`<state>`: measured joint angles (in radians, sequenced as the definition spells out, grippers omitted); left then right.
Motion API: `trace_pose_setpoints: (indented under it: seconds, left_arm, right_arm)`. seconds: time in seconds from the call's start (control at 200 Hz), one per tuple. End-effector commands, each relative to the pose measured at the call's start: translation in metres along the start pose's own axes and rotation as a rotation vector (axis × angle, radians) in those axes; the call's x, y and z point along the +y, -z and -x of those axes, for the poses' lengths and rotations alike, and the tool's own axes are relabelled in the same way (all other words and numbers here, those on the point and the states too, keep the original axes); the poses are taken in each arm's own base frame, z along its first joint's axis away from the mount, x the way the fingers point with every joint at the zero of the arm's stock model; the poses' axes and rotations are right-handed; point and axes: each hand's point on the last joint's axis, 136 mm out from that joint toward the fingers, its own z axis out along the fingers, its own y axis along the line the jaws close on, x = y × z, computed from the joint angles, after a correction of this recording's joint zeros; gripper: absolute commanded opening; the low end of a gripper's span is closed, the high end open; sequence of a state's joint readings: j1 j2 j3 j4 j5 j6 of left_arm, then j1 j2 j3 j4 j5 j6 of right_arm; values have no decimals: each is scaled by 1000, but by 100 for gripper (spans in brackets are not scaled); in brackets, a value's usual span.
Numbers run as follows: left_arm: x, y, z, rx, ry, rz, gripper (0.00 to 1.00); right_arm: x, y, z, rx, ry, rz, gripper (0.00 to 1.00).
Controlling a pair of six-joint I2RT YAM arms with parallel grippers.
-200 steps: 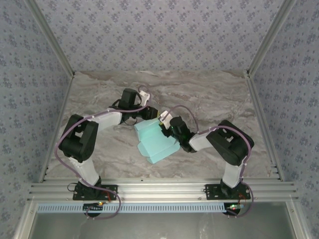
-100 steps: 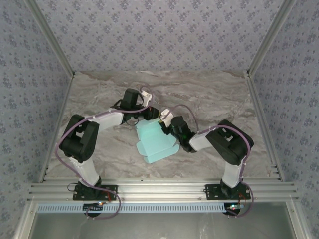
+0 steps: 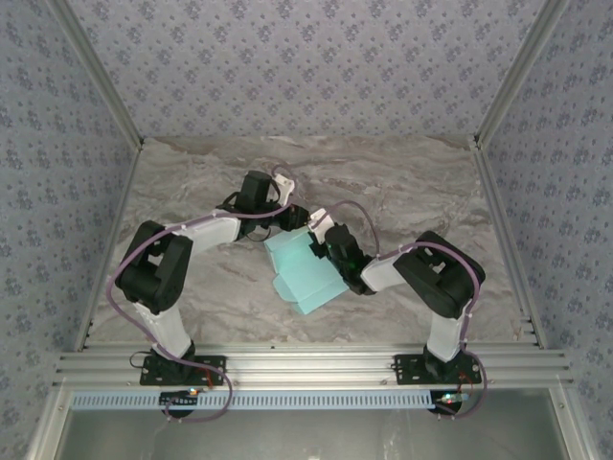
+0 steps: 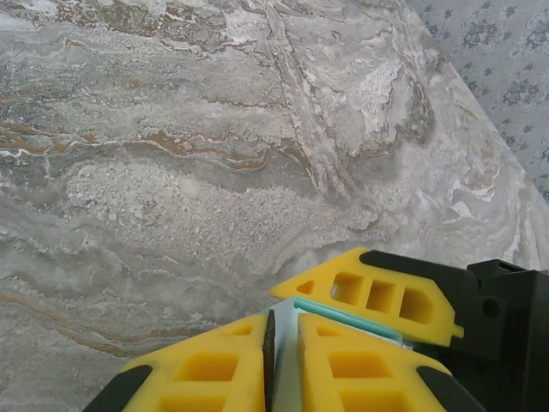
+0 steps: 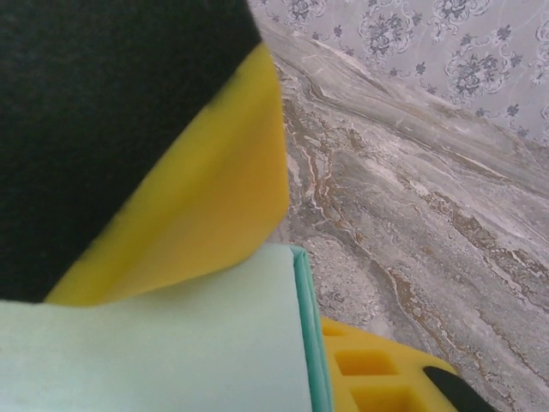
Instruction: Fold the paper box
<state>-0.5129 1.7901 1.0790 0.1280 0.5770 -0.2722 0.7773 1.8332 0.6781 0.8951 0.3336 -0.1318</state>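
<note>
The paper box is a light turquoise card piece, partly folded, sitting roughly mid-table on the marble table, a bit toward the table's near edge. The end of it that faces the table's far side is where both arms meet.

The left gripper comes in from the table's left half. In its wrist view, its yellow fingers are nearly together with the thin card edge pinched between them.

The right gripper comes in from the table's right half. It's clamped down on the same card too, with one yellow finger pressed flat on the sheet.
</note>
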Motion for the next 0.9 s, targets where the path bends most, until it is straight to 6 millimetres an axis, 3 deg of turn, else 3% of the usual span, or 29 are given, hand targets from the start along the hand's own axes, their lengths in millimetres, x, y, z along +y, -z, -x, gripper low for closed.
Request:
trace_pose_setpoints:
  seconds: [0.0,0.195,0.44,0.66,0.745,0.894]
  left_arm:
    - [3,-10,-32,92,64,8,17]
    - [1,-10,-32,78,75,5,17]
    - [9,-7,-34,98,50,67,17]
    - [12,-4,-31,110,21,100,16]
    - [11,-3,-32,116,24,101,16]
    - [10,-3,-34,111,28,97,17]
  right_arm:
    - [-16,-5,9,-21,-29,-101,14]
    - [-24,-10,-8,16,-50,-169,11]
    - [-4,0,-5,-13,-50,12,27]
    - [11,19,-34,66,-33,197,36]
    - [12,23,-49,91,-32,199,36]
    - [7,19,-52,94,-25,165,36]
